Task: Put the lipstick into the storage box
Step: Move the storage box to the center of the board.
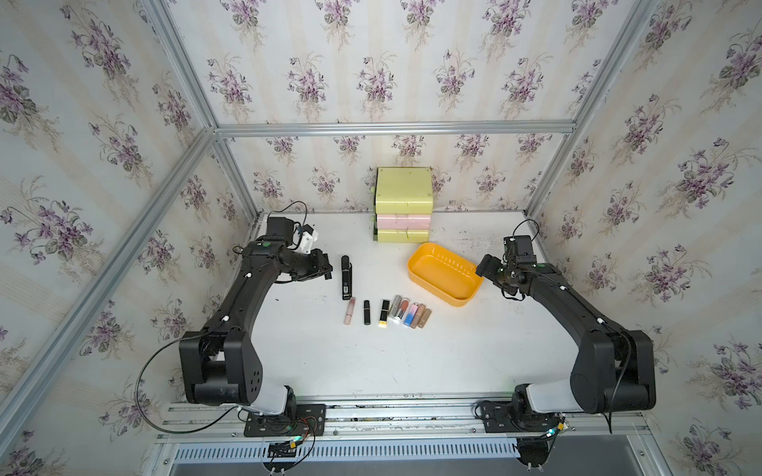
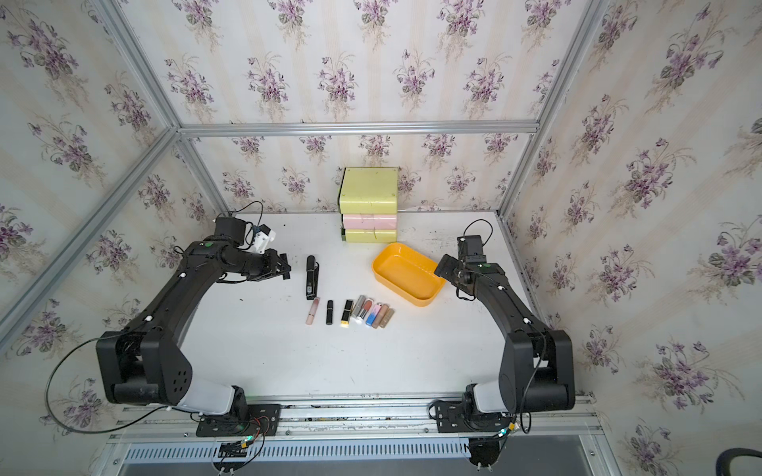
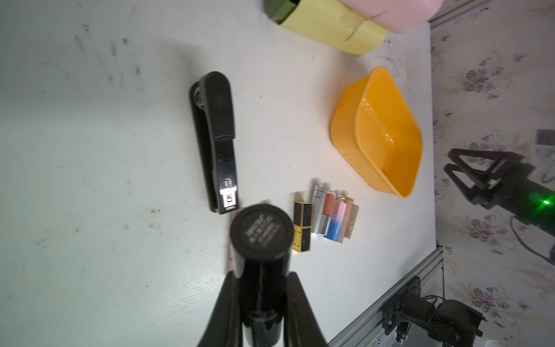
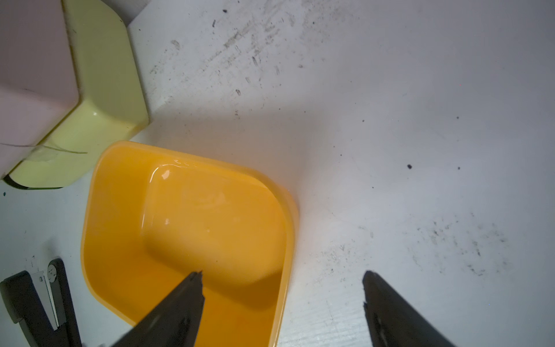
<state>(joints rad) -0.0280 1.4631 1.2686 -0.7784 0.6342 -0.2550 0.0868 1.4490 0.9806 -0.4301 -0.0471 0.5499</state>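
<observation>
My left gripper [image 3: 262,273] is shut on a black round lipstick [image 3: 261,231], whose flat end faces the left wrist camera, above the table near the stapler. In both top views that gripper [image 1: 325,268] [image 2: 284,266] is left of the stapler; the held lipstick cannot be made out there. The orange-yellow storage box [image 1: 445,274] [image 2: 406,274] [image 3: 384,132] [image 4: 210,216] lies empty at centre right. My right gripper [image 4: 282,273] [image 1: 482,268] is open, with one finger over the box's inside and the other outside its right rim. Several more lipsticks [image 1: 408,312] lie in a row.
A black stapler [image 1: 346,277] [image 3: 216,141] lies left of centre. Below it lie a pink lipstick [image 1: 349,311], a black one [image 1: 366,312] and a black-and-gold one [image 1: 384,313]. A yellow-and-pink drawer unit [image 1: 403,204] stands at the back wall, just behind the box.
</observation>
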